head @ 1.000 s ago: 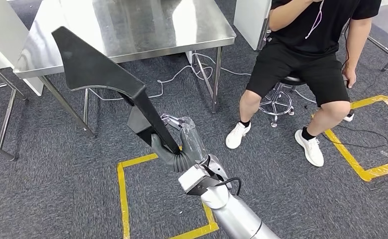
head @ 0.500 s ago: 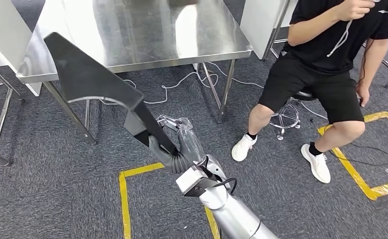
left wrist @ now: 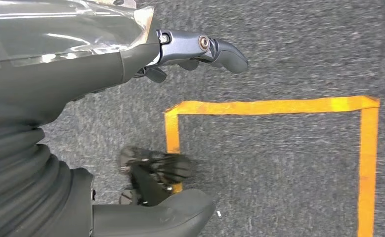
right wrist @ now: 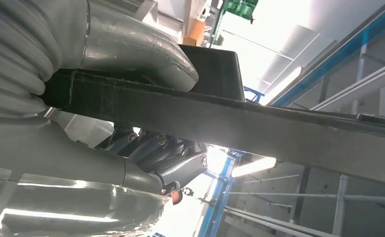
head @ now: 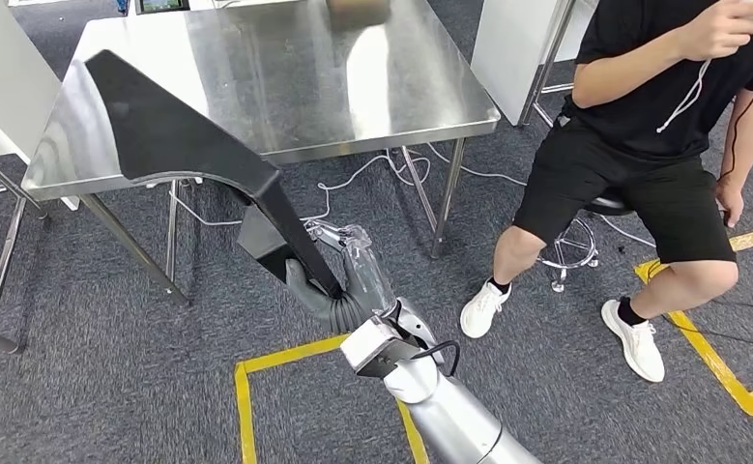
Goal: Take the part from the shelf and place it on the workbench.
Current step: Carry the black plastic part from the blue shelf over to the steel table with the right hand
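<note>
Head view shows the right hand gripping the narrow lower end of a long black part, which rises up and to the left from the hand; its broad upper end overlaps the near edge of the steel table in this picture, though whether it touches the table cannot be told. A person in black sits on a stool to the right of the table, and yellow tape marks lines on the grey carpet below the arm.

Right wrist view gives the grip from close behind: the thick grey thumb lies on one face of the part and the darker fingers curl against the other, so the part is clamped between them. Blue framing and bright lights lie beyond.

Left wrist view looks down at the carpet and a corner of yellow tape. The left hand holds nothing, with its fingers extended and loosely spread above the floor.
</note>
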